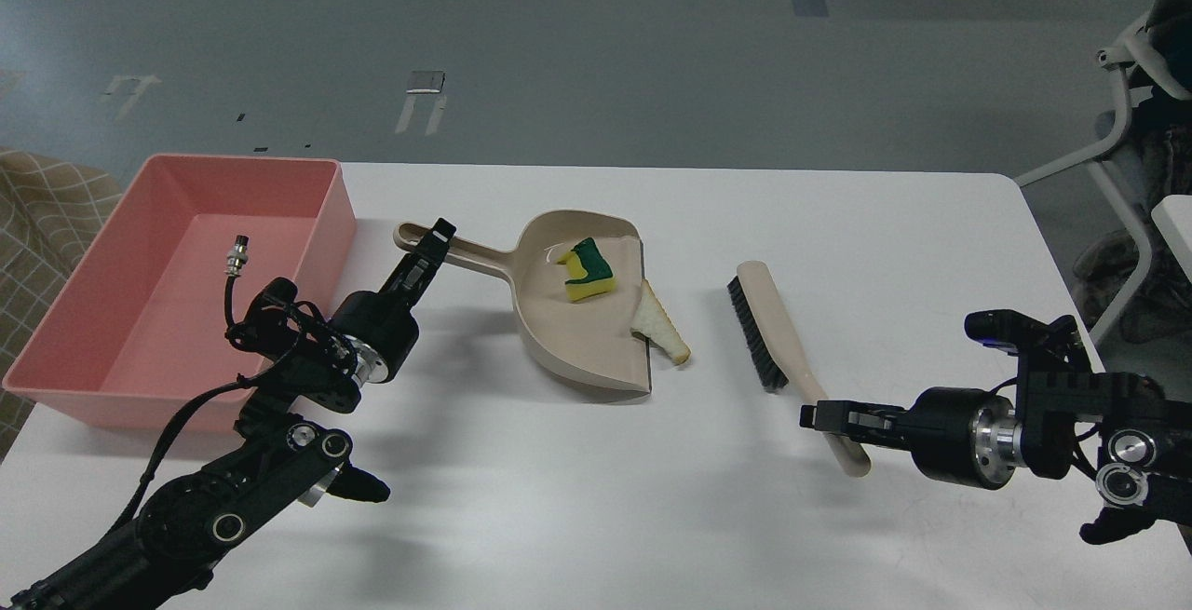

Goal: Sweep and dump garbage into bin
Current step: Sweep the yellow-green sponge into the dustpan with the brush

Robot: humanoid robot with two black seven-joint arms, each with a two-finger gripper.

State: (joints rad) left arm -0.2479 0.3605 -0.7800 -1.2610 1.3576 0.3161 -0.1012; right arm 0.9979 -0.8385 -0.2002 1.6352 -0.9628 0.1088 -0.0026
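Note:
The beige dustpan (pixel 559 331) lies mid-table, mouth to the right. The yellow sponge piece with a green layer (pixel 587 273) sits inside it. The whitish foam slice (pixel 659 331) lies across the pan's front lip, partly on the table. My left gripper (pixel 430 249) is shut on the dustpan's handle. My right gripper (pixel 827 416) is shut on the handle of a beige brush with black bristles (pixel 765 321), well right of the pan. The pink bin (pixel 328 219) stands at the far left and looks empty.
The white table (pixel 596 517) ends in view at the back and right. A white chair frame (pixel 1122 154) stands beyond the right edge. A checkered cloth (pixel 37 200) lies left of the bin. A cable connector (pixel 238 251) sticks up from my left arm.

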